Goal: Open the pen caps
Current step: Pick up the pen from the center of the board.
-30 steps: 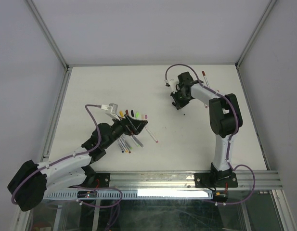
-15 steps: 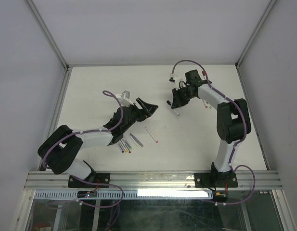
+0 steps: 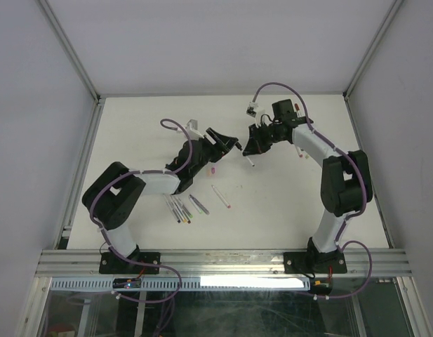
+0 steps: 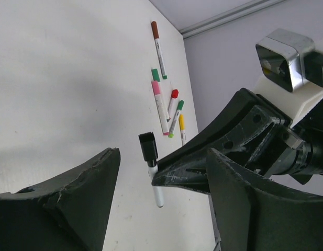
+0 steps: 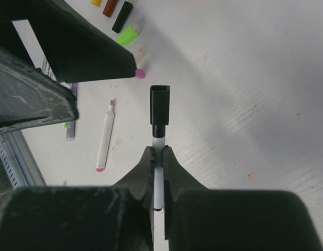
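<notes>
White tabletop inside pale walls carried both arms toward its middle. From the left, the left arm lay low and stretched forward, its left gripper with fingers spread apart around a black cap. From the right, the right arm folded back inward, its right gripper clamped on a pen angled down at the table. On that pen's end sat the black cap, lying between the spread left fingers, untouched. Other loose caps lay on the table just beyond.
</notes>
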`<state>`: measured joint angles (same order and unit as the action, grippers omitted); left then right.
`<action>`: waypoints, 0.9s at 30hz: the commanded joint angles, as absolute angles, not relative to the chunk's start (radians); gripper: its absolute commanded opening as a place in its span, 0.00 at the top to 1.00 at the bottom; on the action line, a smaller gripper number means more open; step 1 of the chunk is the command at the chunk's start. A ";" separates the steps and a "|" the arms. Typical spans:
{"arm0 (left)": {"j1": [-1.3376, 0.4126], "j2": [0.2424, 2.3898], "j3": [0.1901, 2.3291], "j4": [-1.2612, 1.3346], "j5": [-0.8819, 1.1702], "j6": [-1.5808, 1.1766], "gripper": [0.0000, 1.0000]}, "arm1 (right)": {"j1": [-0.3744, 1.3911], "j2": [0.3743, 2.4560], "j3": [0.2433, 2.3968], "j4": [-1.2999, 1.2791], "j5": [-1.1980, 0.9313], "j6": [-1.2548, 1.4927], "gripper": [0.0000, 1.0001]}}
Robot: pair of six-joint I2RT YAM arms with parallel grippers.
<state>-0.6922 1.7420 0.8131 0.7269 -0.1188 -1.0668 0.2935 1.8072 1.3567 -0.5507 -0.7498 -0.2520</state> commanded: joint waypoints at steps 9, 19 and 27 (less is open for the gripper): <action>-0.694 1.820 0.910 0.743 -0.086 -1.095 0.46 | 0.337 1.736 1.352 -0.506 -0.805 -0.241 1.00; -0.703 1.842 0.916 0.734 -0.069 -1.110 0.65 | 0.357 1.738 1.352 -0.504 -0.764 -0.242 1.00; -0.705 1.849 0.924 0.733 -0.050 -1.107 0.87 | 0.370 1.738 1.352 -0.505 -0.753 -0.249 1.00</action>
